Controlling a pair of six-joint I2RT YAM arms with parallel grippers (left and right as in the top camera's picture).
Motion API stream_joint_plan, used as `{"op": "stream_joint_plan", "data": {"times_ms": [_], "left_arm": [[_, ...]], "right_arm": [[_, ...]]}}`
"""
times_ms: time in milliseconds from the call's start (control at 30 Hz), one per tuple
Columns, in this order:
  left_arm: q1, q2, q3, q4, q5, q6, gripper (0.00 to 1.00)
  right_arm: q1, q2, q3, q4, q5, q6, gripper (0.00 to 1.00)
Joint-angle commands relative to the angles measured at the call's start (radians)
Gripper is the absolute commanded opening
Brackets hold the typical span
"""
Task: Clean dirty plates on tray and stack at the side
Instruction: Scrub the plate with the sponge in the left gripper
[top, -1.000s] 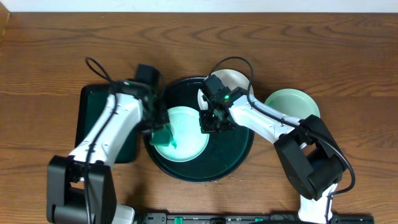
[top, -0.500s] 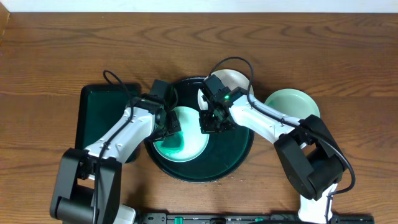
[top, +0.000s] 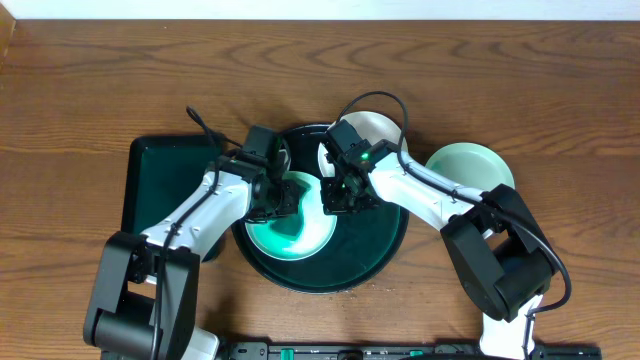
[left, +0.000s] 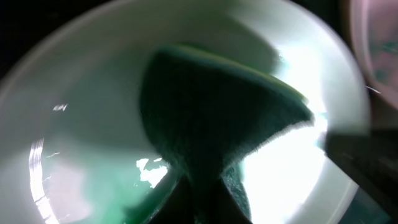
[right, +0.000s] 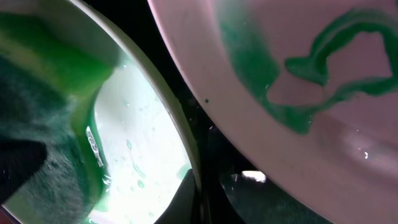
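A plate (top: 312, 236) lies in the left half of the round black tray (top: 372, 246). My left gripper (top: 282, 198) is shut on a teal-green sponge (top: 298, 188) and presses it onto this plate; the left wrist view shows the sponge (left: 217, 106) on the wet plate (left: 87, 118), held by the fingers (left: 202, 202). My right gripper (top: 335, 197) is shut on the plate's right rim (right: 171, 118), fingers (right: 198, 199) on either side of it. A second plate (top: 380, 127) with green scribbles (right: 311, 93) sits at the tray's back right. A third plate (top: 470, 165) lies on the table to the right.
A rectangular dark green tray (top: 150, 190) lies left of the round tray, under my left arm. Both arms reach over the round tray. Wooden table surrounds everything; a black strip runs just below the round tray.
My left gripper has dragged the sponge from the plate's left edge rightward to its middle. The right gripper has stayed put on the rim.
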Motion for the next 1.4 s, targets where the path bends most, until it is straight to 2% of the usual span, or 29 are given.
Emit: {"op": "stream_joint_plan", "data": {"times_ms": [0,67,200,400,467,633,700,867,967,1100,1200,1367], "left_arm": [[0.004,0.018,-0.013,-0.060,-0.270,-0.188,0.07],[0.003,0.018,-0.013,-0.107,-0.254,-0.257,0.07],[0.003,0.018,-0.013,-0.172,-0.092,-0.254,0.07],[0.003,0.018,-0.013,-0.148,0.235,-0.056,0.07],[0.003,0.018,-0.013,-0.113,0.285,-0.010,0.07],[0.005,0.018,-0.013,-0.002,0.270,0.000,0.07],[0.008,0.018,-0.013,0.018,0.180,-0.046,0.07],[0.037,0.018,-0.009,-0.031,-0.148,-0.271,0.07],[0.055,0.017,0.000,-0.077,-0.211,-0.311,0.07],[0.055,0.017,0.002,-0.143,-0.189,-0.311,0.07],[0.052,0.017,0.002,-0.177,-0.108,-0.279,0.07],[0.053,0.017,0.002,-0.056,0.224,-0.023,0.07]], "right_arm": [[-0.008,0.016,0.018,0.002,-0.016,0.001,0.01],[-0.009,0.016,0.018,0.002,-0.016,0.001,0.01],[-0.009,0.016,0.018,0.002,-0.017,0.001,0.01],[-0.009,0.016,0.018,-0.001,-0.016,0.001,0.01],[-0.009,0.016,0.018,-0.004,-0.017,0.001,0.01],[-0.009,0.016,0.018,-0.003,-0.018,0.002,0.01],[-0.009,0.016,0.018,-0.003,-0.020,0.006,0.01],[-0.009,0.016,0.018,-0.001,-0.020,0.013,0.01],[-0.009,0.016,0.018,-0.001,-0.020,0.012,0.01],[-0.012,0.016,0.018,-0.002,-0.020,0.012,0.01],[-0.014,0.016,0.018,-0.003,-0.020,0.013,0.01],[-0.014,0.017,0.018,-0.004,-0.020,0.012,0.01]]}}
